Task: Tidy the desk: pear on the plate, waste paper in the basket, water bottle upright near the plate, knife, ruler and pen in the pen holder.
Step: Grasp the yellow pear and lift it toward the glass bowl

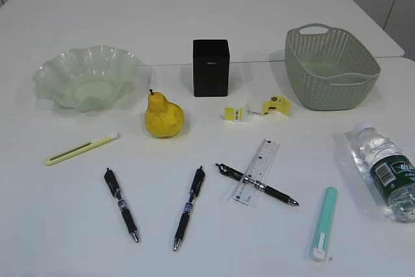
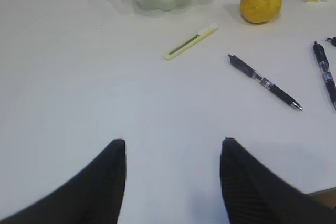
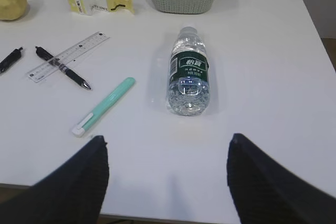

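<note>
White desk (image 1: 207,24) filling most of the exterior frame. Sage-green basket (image 1: 332,67) at upper right, nothing visible inside. Pale green ruffled plate (image 1: 87,77) at upper left, bare. Water bottle (image 1: 386,170) lying on its side at the right edge, cap toward the top of frame, well apart from the plate. Black pen holder (image 1: 211,67) upright at upper centre. Yellow pear (image 1: 164,117) standing just below and left of the holder, off the plate. Teal knife (image 1: 323,224) at lower right; yellow-green knife (image 1: 82,148) at left, below the plate. Three black pens: left pen (image 1: 121,204) and middle pen (image 1: 189,207) at lower centre-left, right pen (image 1: 257,184) lying across the clear ruler (image 1: 257,171) at centre. Waste paper (image 1: 258,108), a curled yellow-and-white strip, between holder and basket, outside the basket.

Left gripper (image 2: 172,142) at the bottom of its wrist frame, jaws parted over bare desk, grasping nothing. Right gripper (image 3: 168,140) likewise spread wide and unloaded, below the bottle.
</note>
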